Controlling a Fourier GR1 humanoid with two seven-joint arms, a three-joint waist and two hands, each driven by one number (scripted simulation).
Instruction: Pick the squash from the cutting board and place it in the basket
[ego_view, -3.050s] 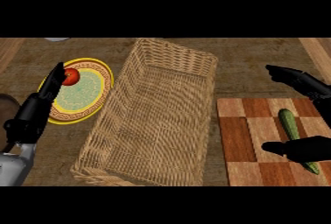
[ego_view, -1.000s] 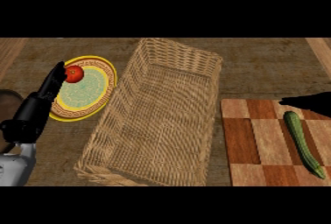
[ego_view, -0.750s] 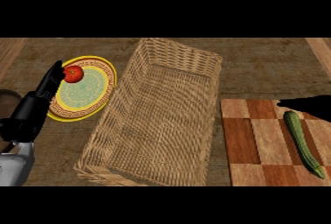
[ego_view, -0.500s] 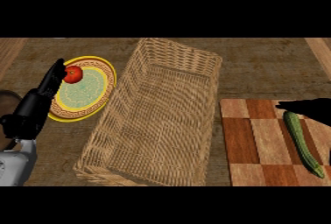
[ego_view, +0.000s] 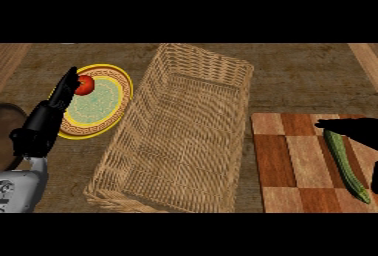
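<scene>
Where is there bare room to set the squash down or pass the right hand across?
The basket holds nothing: its whole woven floor is free. The cutting board is bare left of the squash. The counter strip between the two is narrow. It is crowded at the right edge, where the right hand covers the squash's far end.

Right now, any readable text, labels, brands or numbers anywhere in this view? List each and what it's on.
None readable.
The round yellow-rimmed plate carries only an ornamental border pattern, no letters.
The woven wicker basket, checkered wooden cutting board, long green squash and red round fruit bear no markings.
</scene>
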